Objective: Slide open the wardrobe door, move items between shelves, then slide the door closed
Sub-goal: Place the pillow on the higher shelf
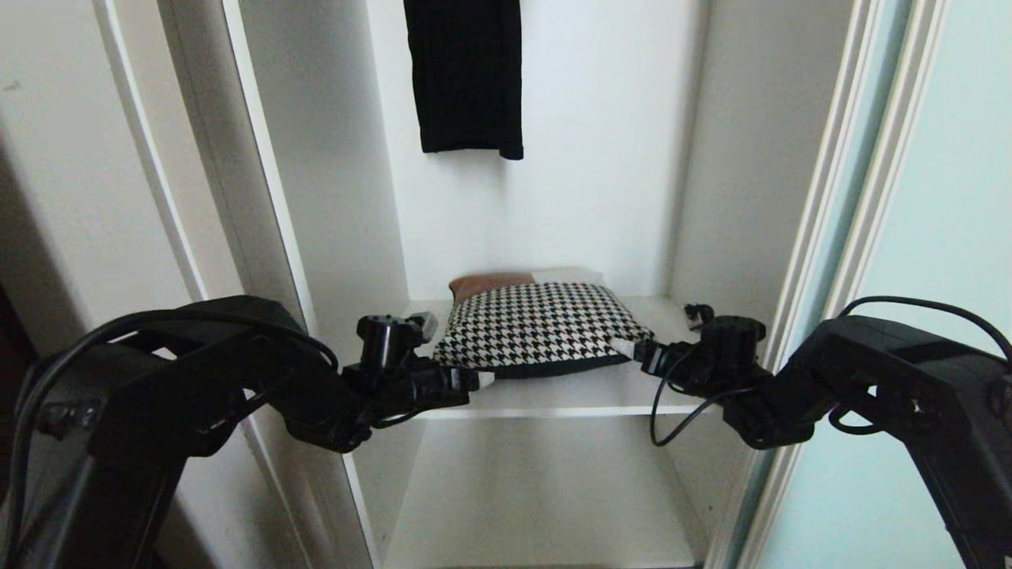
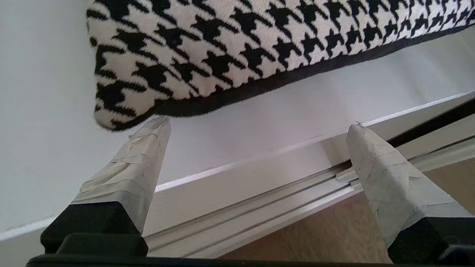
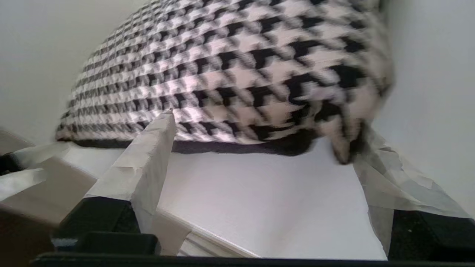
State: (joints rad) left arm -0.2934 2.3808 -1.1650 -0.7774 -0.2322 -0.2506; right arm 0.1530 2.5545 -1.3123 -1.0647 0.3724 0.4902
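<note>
The left gripper (image 1: pixel 484 379) stands wide apart and holds nothing, its taped fingers (image 2: pixel 137 167) just at the near left corner of the houndstooth bundle (image 1: pixel 541 325). The right gripper (image 1: pixel 624 348) is also spread wide and empty, one taped tip touching the bundle's near right corner. The bundle lies on the upper shelf (image 1: pixel 553 395), on top of a second bundle showing orange and white (image 1: pixel 522 280) at the back. A lower shelf (image 1: pixel 545 498) sits beneath. A black garment (image 1: pixel 468 75) hangs above. The sliding wardrobe door (image 1: pixel 941 197) stands pushed off to the right.
</note>
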